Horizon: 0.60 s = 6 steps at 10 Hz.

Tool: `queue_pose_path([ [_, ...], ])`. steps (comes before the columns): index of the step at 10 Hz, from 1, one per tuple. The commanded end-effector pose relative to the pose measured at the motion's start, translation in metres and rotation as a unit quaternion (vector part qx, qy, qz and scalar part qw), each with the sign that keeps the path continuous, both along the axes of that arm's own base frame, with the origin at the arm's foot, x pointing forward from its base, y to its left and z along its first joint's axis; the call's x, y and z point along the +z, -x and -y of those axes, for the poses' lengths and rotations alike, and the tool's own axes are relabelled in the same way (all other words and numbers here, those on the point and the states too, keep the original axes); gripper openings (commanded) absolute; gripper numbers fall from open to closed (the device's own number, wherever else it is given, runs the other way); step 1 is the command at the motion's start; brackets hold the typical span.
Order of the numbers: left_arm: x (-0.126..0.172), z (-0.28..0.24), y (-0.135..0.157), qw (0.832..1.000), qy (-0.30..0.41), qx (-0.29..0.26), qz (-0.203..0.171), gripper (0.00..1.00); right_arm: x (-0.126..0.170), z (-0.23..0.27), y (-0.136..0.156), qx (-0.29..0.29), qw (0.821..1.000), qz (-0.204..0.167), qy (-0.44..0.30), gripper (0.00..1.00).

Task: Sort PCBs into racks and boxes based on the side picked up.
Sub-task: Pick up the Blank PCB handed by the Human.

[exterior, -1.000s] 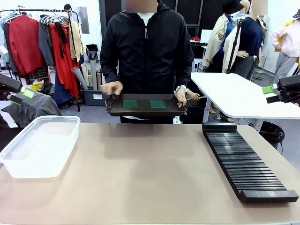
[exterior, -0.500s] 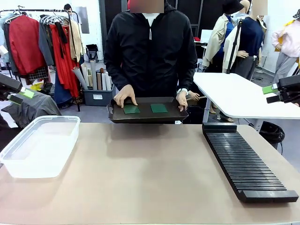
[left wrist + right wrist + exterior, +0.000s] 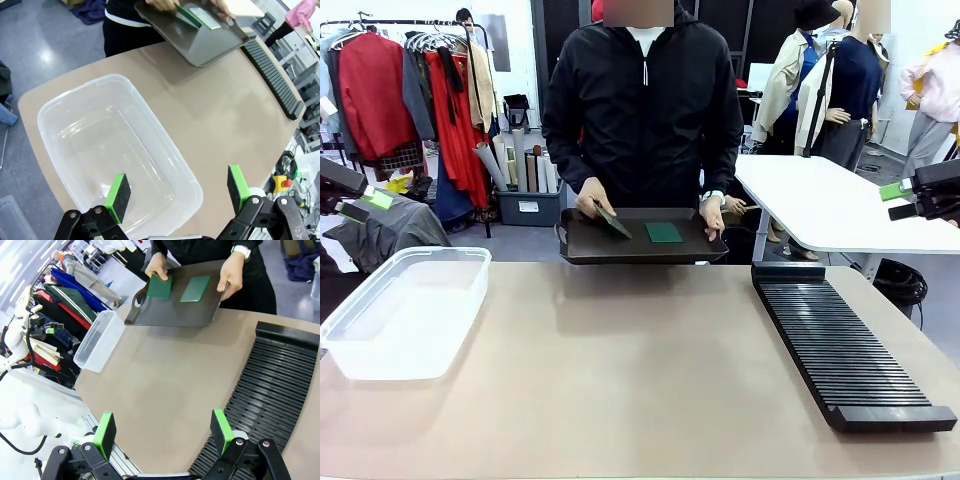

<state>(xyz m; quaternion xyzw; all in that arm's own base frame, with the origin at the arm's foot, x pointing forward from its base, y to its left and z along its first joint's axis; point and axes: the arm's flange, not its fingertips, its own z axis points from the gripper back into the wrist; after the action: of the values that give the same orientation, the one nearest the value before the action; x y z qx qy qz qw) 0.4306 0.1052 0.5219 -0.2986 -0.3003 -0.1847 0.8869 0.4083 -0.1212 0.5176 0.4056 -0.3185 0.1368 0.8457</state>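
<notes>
Big tan bench (image 3: 620,380), clear rounded-corner tub (image 3: 380,362) at its left edge, long black slotted rack (image 3: 840,345) along the right edge. The person at the far edge holds a dark tray (image 3: 640,257) with two small green square PCBs: one (image 3: 663,232) lying flat, the other (image 3: 613,222) tipped up by their hand (image 3: 592,197). Both the left gripper (image 3: 177,187) and right gripper (image 3: 162,432) have jaws spread wide, empty.
</notes>
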Motion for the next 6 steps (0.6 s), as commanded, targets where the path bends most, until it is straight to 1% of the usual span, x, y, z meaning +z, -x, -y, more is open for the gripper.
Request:
queue_pose_path([
  [1,0.0008,-0.0004,0.0003,1.0,0.009,-0.001,0.001,1.0,0.0024,-0.0011,-0.0013,-0.001,1.0,0.0,-0.009,1.0],
  [6,0.0008,-0.0004,0.0003,1.0,0.009,-0.001,0.001,1.0,0.0024,-0.0011,-0.0013,-0.001,1.0,0.0,-0.009,1.0],
])
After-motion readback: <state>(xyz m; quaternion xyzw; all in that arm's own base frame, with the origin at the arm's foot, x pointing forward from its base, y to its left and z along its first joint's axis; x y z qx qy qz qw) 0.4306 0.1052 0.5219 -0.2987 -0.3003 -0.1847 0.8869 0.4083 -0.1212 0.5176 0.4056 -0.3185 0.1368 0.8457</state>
